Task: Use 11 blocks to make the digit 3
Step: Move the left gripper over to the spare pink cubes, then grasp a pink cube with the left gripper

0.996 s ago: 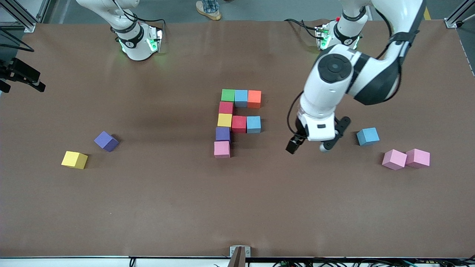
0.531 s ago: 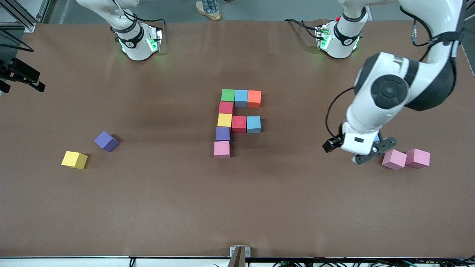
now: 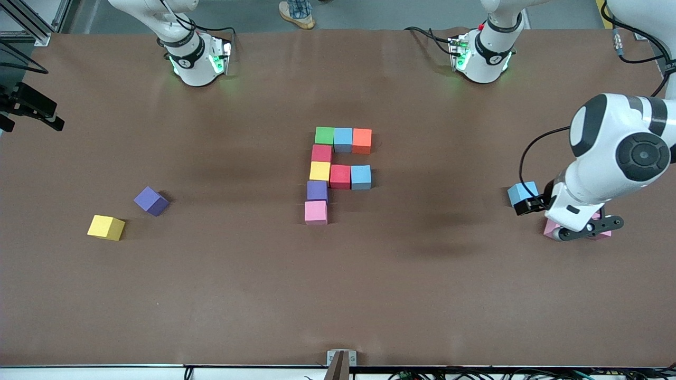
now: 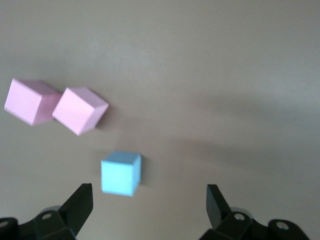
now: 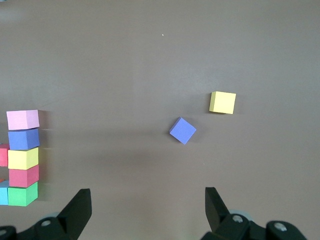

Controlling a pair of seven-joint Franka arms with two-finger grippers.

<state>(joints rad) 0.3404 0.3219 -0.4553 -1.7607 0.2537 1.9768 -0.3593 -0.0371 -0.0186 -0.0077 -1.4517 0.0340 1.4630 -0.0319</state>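
Left gripper (image 4: 147,202) hangs released, holding nothing, over the two loose pink blocks (image 3: 552,228) near the left arm's table end. Unfinished digit 3 (image 3: 338,174) sits mid-table; right gripper (image 5: 147,205) waits, released.

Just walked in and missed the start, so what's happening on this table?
Two robot arms are laying coloured blocks into a blocky digit 3 mid-table; nine cubes are placed, so the row nearest the front camera has only its pink cube. The left gripper, open and empty, is over the two loose pink blocks by a loose light blue block. The right gripper waits, open, above the table. A spare purple block and yellow block lie toward the right arm's end.
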